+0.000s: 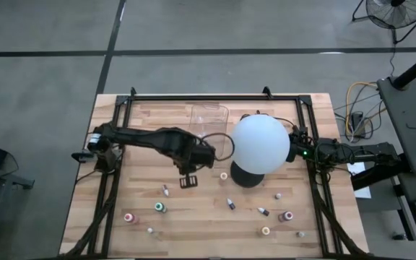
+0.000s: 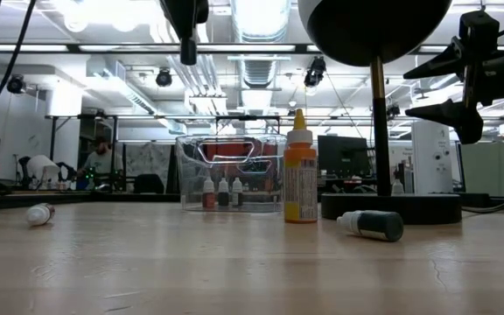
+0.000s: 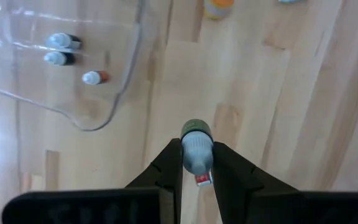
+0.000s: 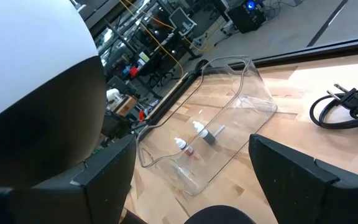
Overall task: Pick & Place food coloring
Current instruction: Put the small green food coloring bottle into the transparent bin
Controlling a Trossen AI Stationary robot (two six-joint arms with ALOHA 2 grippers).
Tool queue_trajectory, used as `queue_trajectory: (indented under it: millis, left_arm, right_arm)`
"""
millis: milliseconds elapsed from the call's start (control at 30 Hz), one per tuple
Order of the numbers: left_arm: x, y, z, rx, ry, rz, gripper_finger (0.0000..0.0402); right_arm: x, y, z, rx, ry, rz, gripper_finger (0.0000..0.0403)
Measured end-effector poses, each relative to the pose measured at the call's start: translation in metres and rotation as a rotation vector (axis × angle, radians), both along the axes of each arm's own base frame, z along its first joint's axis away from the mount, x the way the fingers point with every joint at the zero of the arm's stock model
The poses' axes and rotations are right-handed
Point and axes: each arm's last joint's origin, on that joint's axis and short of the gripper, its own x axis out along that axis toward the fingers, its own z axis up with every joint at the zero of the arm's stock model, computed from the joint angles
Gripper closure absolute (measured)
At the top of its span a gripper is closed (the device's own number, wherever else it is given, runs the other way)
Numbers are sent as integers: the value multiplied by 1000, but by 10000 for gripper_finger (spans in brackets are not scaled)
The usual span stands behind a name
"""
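The desk (image 1: 215, 217) is pale wood with planked grain, and on it stands a white globe (image 1: 260, 143) on a black base (image 1: 245, 177). A clear tray (image 3: 73, 93) holds white-capped bottles (image 3: 61, 50), two dark and one reddish. The orange-yellow bottle (image 2: 300, 179) bears a white label; dark fingers (image 3: 166, 171) grip a grey-capped, green-banded bottle (image 3: 196, 149).

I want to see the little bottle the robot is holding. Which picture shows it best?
The left wrist view: the little bottle sits pinched in the left gripper, cap and label plain, above the wooden table. From above, the gripper hides it. The low view shows only that gripper's tip at the top edge. The right wrist view misses it.
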Motion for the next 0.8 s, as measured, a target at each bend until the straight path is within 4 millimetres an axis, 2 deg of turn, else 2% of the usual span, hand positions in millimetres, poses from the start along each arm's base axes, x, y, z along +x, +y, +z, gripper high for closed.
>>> queue_trajectory:
  millis: [200, 433, 800]
  left_arm:
    - [-4, 25, 7, 6, -16, 30, 358]
    - [1, 66, 9, 37, -63, 61, 358]
    - [10, 127, 1, 87, -120, 121, 362]
  right_arm:
    - [0, 0, 0, 0, 0, 0, 101]
    - [0, 0, 0, 0, -1, 0, 101]
    - [0, 0, 0, 0, 0, 0, 101]
